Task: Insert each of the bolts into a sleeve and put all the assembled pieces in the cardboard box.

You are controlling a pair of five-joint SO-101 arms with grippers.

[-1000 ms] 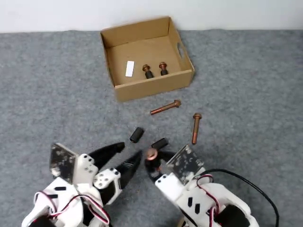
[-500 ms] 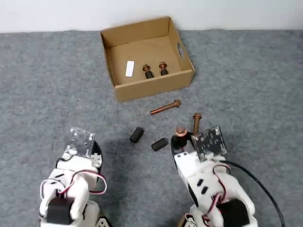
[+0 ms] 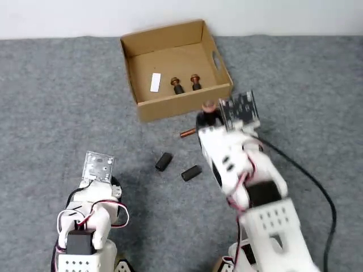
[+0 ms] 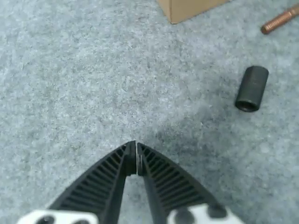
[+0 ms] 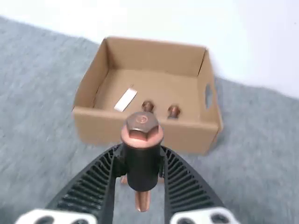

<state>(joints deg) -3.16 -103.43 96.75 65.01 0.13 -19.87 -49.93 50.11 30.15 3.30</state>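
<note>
My right gripper (image 3: 207, 117) (image 5: 139, 161) is shut on an assembled piece, a copper bolt (image 5: 141, 132) standing upright in a black sleeve (image 5: 140, 169). It hangs just in front of the cardboard box (image 3: 184, 103) (image 5: 140, 127). Two assembled pieces (image 3: 177, 85) (image 3: 195, 82) stand in the box. Two loose sleeves (image 3: 163, 161) (image 3: 191, 173) lie on the carpet. Beside the right arm a loose bolt (image 3: 187, 134) shows its shank end. My left gripper (image 4: 135, 159) is shut with nothing in it, low over bare carpet, with one sleeve (image 4: 252, 88) ahead of it.
A white label (image 3: 155, 83) lies on the box floor. Grey carpet (image 3: 68, 113) covers the table up to a white wall at the back. The right arm (image 3: 244, 170) stretches over the carpet right of the loose sleeves. A black cable (image 3: 317, 187) trails from it.
The right arm has carried the bolt-and-sleeve piece from the near carpet up to the box front. The left gripper, open a second ago, has shut and drawn back.
</note>
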